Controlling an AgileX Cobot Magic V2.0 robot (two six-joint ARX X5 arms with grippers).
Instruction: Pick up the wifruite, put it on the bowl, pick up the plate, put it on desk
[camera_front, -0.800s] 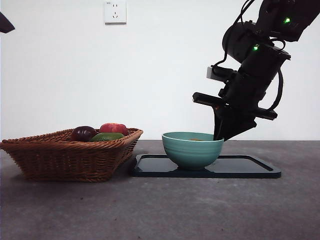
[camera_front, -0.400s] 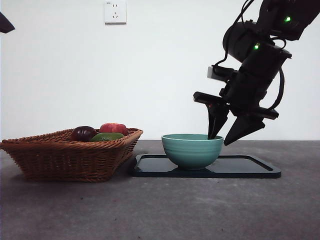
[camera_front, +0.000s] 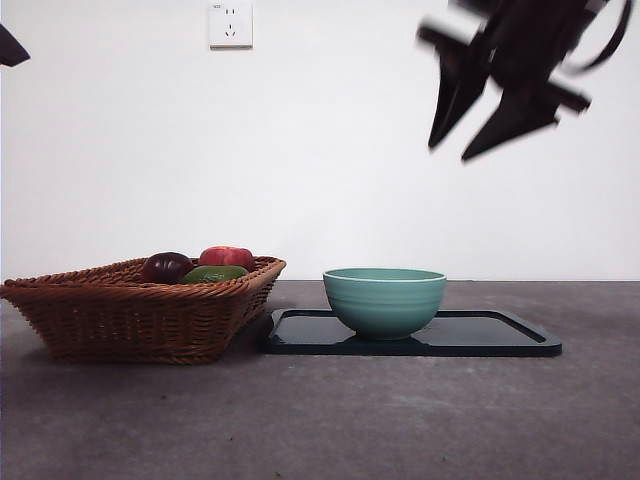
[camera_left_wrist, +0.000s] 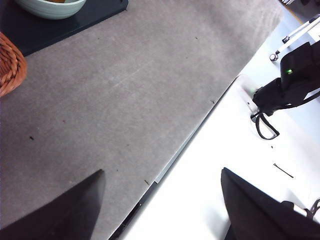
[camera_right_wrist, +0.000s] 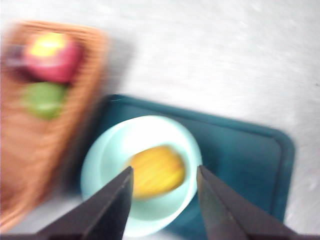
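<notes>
Sitting nearest on the matte dark grey desk (camera_front: 320, 420) is the brown wicker basket (camera_front: 140, 310) with red, green and dark fruit, and just beside it the black rectangular tray (camera_front: 500, 338) carrying the round teal-green bowl (camera_front: 385, 298). A yellow-orange fruit (camera_right_wrist: 156, 171) lies inside that bowl. The right gripper (camera_front: 495, 115) hangs high above it, jaws spread, holding nothing. The left gripper (camera_left_wrist: 160, 210) waits over the table edge, jaws wide apart.

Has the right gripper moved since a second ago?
Yes. The right gripper has risen from the bowl's rim to well above it, jaws open and empty.
</notes>
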